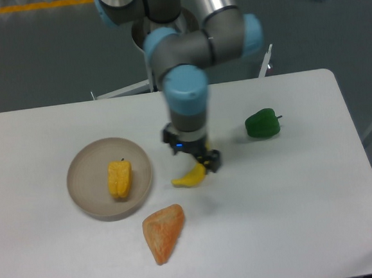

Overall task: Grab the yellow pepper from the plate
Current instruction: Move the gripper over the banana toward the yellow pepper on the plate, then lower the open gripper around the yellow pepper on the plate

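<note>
Plate: round shallow beige-grey dish [88, 201] — holds the small blocky yellow pepper [119, 179], lying centred.
Gripper: black two-finger tool [204, 165] — above the curved yellow banana [190, 176]; jaw state unreadable.

Yellow pepper [119, 178], beige plate [88, 201], green pepper [263, 124]

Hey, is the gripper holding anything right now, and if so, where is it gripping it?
Cannot be told. The gripper is right at the banana, over its upper end, but its fingers are hidden. The yellow pepper lies untouched on the plate.
</note>
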Tool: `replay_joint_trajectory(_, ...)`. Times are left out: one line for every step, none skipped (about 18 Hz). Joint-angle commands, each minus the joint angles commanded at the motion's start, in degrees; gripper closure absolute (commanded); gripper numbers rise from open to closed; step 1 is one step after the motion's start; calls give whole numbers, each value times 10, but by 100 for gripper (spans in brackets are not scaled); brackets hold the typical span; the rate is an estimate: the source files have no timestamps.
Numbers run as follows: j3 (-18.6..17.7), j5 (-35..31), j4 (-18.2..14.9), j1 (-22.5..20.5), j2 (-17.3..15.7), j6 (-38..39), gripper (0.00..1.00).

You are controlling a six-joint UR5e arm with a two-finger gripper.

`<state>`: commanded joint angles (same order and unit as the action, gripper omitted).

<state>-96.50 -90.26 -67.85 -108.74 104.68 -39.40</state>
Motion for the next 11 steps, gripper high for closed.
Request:
replay_joint_trajectory(-6, 1, 2, 16, 0, 26, 0)
replay_joint_trajectory(-11, 1, 4, 29, 3, 74, 0)
replay_joint_trajectory(-11, 1, 5, 38, 5, 108, 0)
replay_joint_trajectory(-11, 1, 6, 45, 9, 141, 0)
replay_joint_trajectory(-11, 1, 7, 50, 15, 168, 0)
replay_joint_trajectory(-11, 1, 7, 52, 18, 186, 0)
replay_joint_trajectory(-11, 2, 7, 54, 23, 195, 0)
replay_joint_trajectory(-11, 3, 7, 58, 25, 200, 0)
replay_joint_trajectory(-11, 8, 9, 61, 30, 219, 0)
replay_joint_trajectory(-11, 17, 17, 61, 33, 236, 0)
replay_joint_trajectory(-11, 24, 30, 62, 37, 248, 0)
